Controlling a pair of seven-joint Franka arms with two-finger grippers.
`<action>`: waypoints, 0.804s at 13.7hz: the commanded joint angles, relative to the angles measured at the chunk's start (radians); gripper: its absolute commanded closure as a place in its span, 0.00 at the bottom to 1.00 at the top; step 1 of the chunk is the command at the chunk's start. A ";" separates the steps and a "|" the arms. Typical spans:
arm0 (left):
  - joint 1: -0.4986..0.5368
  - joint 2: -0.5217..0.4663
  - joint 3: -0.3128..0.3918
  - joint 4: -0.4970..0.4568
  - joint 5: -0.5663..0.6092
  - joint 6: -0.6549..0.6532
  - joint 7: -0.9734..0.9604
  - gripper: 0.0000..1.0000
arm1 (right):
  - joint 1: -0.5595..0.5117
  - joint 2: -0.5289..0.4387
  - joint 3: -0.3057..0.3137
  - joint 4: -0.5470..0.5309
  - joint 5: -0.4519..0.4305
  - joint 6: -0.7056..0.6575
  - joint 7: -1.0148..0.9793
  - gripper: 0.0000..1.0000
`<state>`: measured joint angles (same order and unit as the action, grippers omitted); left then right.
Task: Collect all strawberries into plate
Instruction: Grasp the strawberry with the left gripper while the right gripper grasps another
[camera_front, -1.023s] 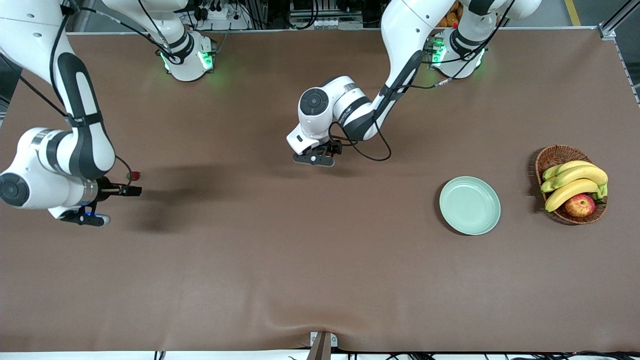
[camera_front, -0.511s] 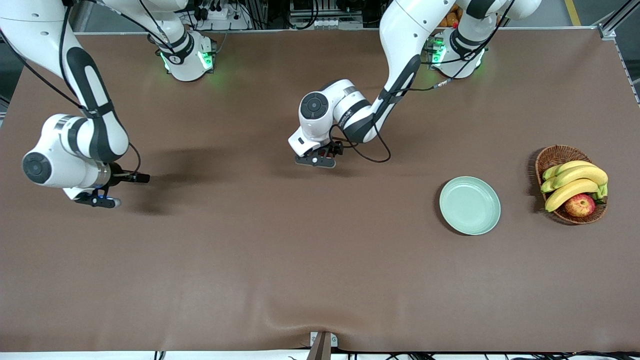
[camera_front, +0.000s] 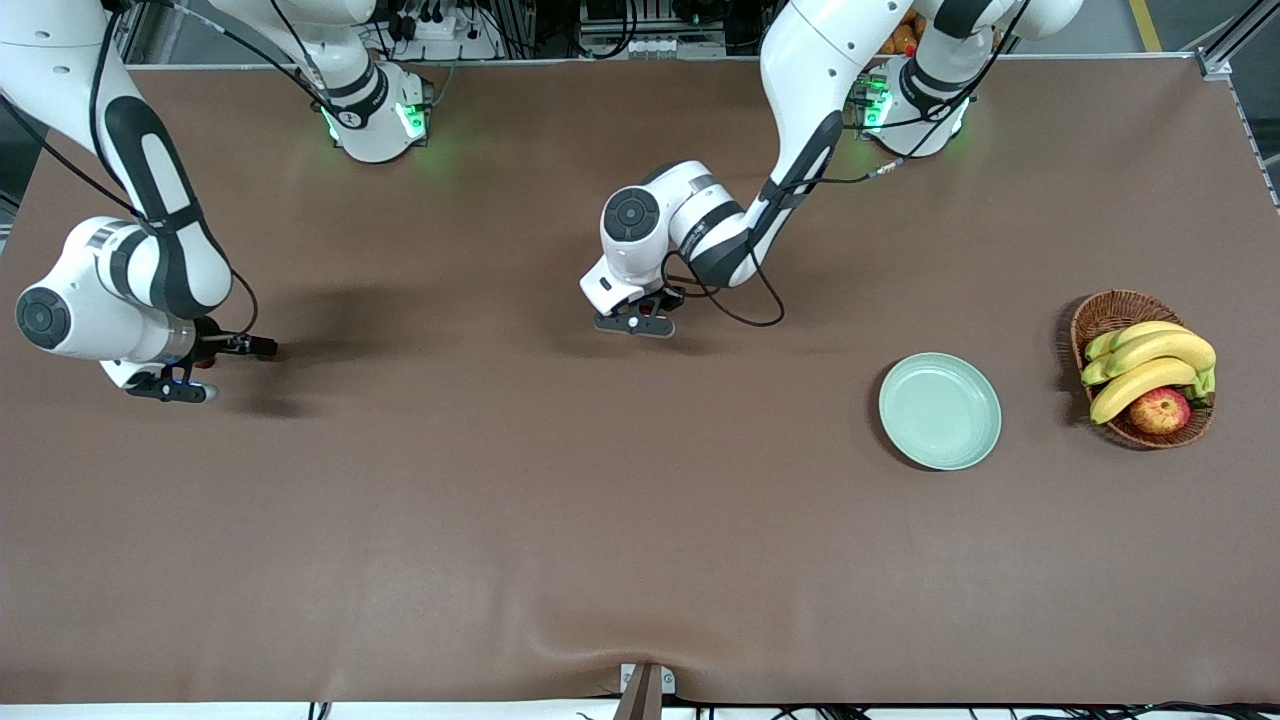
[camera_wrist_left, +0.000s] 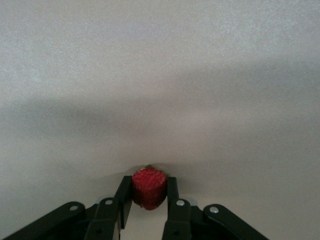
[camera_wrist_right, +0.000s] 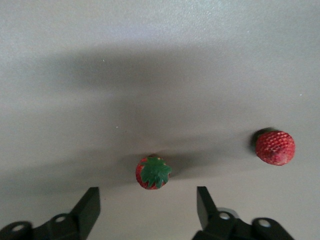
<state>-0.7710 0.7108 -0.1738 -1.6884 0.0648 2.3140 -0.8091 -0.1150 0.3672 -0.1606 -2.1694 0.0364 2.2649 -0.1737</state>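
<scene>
In the left wrist view a red strawberry (camera_wrist_left: 148, 187) is pinched between both fingers of my left gripper (camera_wrist_left: 148, 186), low over the brown table. In the front view that gripper (camera_front: 660, 302) is at mid-table, and the hand hides the berry. My right gripper (camera_wrist_right: 148, 196) is open, its fingers standing wide on either side of a strawberry (camera_wrist_right: 153, 172) with a green top. Another strawberry (camera_wrist_right: 275, 147) lies apart, outside the fingers. In the front view this gripper (camera_front: 205, 362) is at the right arm's end of the table. The mint-green plate (camera_front: 940, 410) has nothing on it.
A brown wicker basket (camera_front: 1110, 305) with bananas (camera_front: 1150, 365) and an apple (camera_front: 1160, 410) stands beside the plate, at the left arm's end of the table. The brown cloth reaches to the table's edges.
My left gripper has shut on the strawberry at mid-table. The right arm has swung farther from the front camera and come down over a strawberry.
</scene>
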 joint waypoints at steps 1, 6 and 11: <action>0.010 -0.010 -0.004 -0.014 0.026 0.002 -0.030 1.00 | -0.011 -0.001 0.016 -0.033 -0.020 0.041 -0.004 0.33; 0.224 -0.168 0.000 -0.011 0.026 -0.128 -0.027 1.00 | -0.009 0.025 0.016 -0.039 -0.020 0.056 -0.003 0.38; 0.551 -0.185 0.000 -0.004 0.128 -0.199 -0.001 1.00 | -0.011 0.032 0.016 -0.036 -0.020 0.065 -0.004 0.88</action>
<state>-0.3109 0.5318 -0.1558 -1.6775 0.1426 2.1284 -0.8173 -0.1146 0.4046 -0.1518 -2.1988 0.0359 2.3208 -0.1737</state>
